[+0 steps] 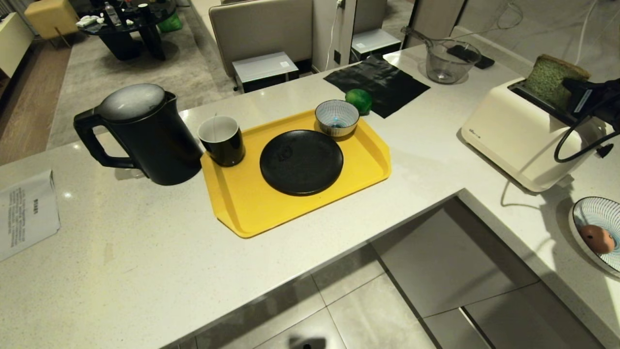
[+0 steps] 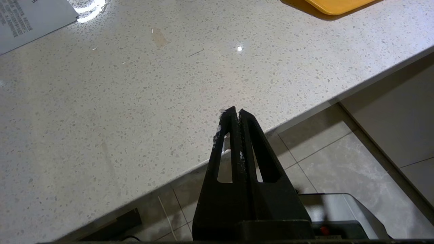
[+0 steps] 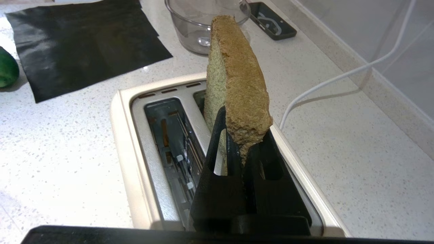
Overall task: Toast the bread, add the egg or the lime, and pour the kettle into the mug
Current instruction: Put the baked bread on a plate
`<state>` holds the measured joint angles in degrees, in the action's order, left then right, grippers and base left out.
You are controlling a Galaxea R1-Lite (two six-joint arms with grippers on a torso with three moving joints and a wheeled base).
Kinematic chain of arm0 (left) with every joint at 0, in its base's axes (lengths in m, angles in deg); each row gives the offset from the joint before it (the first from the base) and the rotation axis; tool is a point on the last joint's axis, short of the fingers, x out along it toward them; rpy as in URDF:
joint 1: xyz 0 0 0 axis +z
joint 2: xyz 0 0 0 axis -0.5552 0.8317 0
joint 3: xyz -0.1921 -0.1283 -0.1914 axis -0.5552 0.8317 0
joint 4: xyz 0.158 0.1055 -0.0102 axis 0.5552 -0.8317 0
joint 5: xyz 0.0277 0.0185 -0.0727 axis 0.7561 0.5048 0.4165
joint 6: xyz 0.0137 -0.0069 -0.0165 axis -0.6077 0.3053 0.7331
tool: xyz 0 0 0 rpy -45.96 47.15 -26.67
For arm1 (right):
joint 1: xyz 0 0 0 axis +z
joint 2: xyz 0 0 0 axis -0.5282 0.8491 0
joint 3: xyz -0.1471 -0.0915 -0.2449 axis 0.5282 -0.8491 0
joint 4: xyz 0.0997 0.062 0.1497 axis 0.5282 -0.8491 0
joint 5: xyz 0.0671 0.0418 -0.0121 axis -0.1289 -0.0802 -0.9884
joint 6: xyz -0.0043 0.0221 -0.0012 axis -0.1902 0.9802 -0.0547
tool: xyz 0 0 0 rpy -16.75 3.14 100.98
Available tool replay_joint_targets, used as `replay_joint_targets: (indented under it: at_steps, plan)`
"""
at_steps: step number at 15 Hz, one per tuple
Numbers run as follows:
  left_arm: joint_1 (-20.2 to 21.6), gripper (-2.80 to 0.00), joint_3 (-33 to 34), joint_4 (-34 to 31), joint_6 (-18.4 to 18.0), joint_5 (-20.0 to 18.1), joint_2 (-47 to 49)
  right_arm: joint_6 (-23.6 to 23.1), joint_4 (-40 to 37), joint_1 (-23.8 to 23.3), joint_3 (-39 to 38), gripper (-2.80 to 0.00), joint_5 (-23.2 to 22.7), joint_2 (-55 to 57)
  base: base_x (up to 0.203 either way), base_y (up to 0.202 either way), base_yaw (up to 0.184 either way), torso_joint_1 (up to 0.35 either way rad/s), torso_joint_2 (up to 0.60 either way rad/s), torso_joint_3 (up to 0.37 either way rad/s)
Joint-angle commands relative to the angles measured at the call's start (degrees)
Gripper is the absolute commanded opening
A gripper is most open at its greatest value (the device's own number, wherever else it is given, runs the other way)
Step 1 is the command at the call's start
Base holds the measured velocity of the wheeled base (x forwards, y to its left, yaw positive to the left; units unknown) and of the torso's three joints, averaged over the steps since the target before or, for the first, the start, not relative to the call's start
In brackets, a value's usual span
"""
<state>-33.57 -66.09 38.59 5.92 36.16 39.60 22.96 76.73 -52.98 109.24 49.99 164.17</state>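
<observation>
One white counter (image 1: 121, 252) fills the frame; at its left edge lies one printed sheet (image 1: 26, 213), its writing too small to read. One toaster (image 1: 518, 140) at right carries a small unreadable logo. One kettle (image 1: 140, 135), one yellow tray (image 1: 242, 203), one mug (image 1: 223, 140), one lime (image 1: 359, 100). The right gripper (image 3: 242, 142) pinches the bread (image 3: 237, 88) standing in the toaster's slot. The left gripper (image 2: 235, 113) is closed, empty.

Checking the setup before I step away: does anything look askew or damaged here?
The bread stands tilted, half out of the toaster, with a ragged, torn near corner pinched in the right pincer. The lime lies loose on the counter beside the black mat. No spills visible.
</observation>
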Motion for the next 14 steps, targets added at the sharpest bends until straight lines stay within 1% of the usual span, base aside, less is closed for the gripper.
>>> replay_joint_targets:
  at_steps: [1,7,14]
  plan:
    - [0.02,-2.80,0.00,0.00,0.00,0.01,0.05,-0.07,0.23,0.00,0.28,-2.80,-0.10,0.06,0.000,0.000,0.000,0.000,0.00,0.000]
    - [0.02,-2.80,0.00,0.00,0.00,0.01,0.05,0.36,-0.63,-0.01,0.68,-2.80,-0.35,-1.40,0.000,0.000,0.000,0.000,0.00,0.000]
    - [0.02,-2.80,0.00,0.00,0.00,0.01,0.05,0.98,-0.72,0.29,-1.99,-2.80,-0.18,-10.81,0.000,0.000,0.000,0.000,0.00,0.000]
